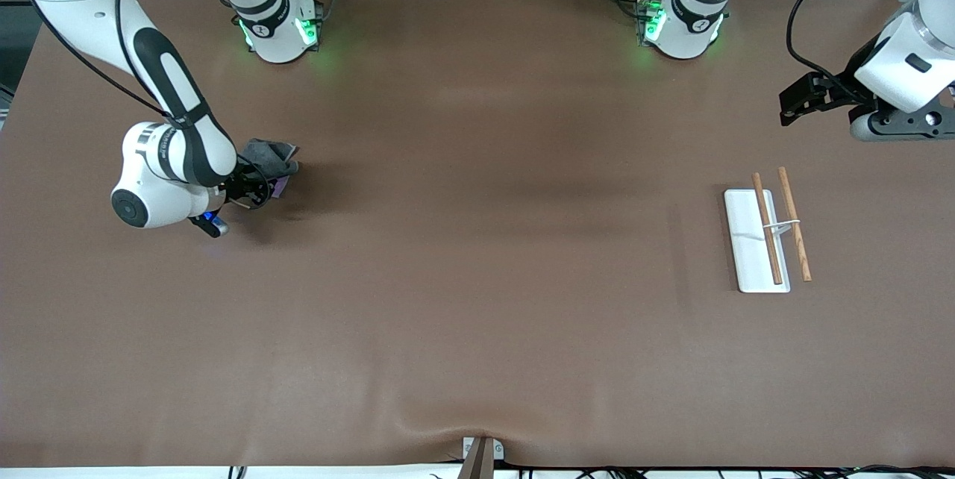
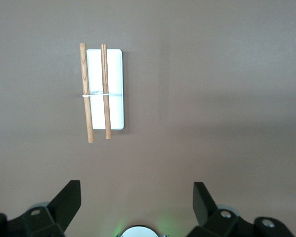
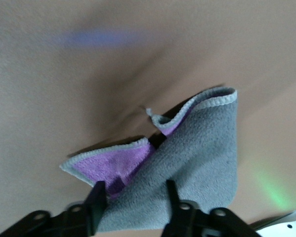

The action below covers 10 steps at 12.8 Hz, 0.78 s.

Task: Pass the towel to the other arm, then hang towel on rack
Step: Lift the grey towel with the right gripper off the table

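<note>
— Where is the towel (image 1: 270, 158) now?

— Between my right jaws (image 3: 133, 197), still closing on one edge, the rest draping loose with the purple side peeking out, over the desk (image 1: 477, 300) at my right arm's end.

— And the other arm?

— My left jaws (image 2: 137, 202) wait, spread wide and empty, over the desk with the rack (image 1: 767, 239) at six o'clock from them in the front view.

— How to pass it well?

— I judge: carry it mid-desk, let a free corner dangle, release only once the left jaws pinch firmly.
</note>
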Motion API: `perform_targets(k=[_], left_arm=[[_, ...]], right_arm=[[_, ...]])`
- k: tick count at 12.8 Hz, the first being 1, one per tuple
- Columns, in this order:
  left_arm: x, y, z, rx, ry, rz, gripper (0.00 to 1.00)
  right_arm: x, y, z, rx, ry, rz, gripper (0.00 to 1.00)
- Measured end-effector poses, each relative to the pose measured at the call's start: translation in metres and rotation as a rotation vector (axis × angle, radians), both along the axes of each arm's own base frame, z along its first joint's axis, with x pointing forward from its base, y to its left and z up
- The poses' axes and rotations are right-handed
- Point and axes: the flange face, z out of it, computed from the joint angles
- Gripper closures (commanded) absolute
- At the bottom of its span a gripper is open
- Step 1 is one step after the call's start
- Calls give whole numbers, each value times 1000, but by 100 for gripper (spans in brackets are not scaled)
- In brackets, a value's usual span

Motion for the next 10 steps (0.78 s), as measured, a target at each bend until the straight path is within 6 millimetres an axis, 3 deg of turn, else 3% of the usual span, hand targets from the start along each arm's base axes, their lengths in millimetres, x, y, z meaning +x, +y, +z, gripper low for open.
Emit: perform_targets(k=[2, 6, 8, 10], left_arm=[[0, -1, 0, 0, 0, -1, 0], [0, -1, 0, 0, 0, -1, 0], [0, 0, 0, 0, 0, -1, 0], [0, 0, 0, 0, 0, -1, 0]], right_arm=[[-1, 0, 0, 2, 9, 1, 100], [0, 2, 7, 15, 54, 8, 100], [11, 3, 27, 32, 92, 18, 100], [28, 6, 62, 48, 106, 34, 100]])
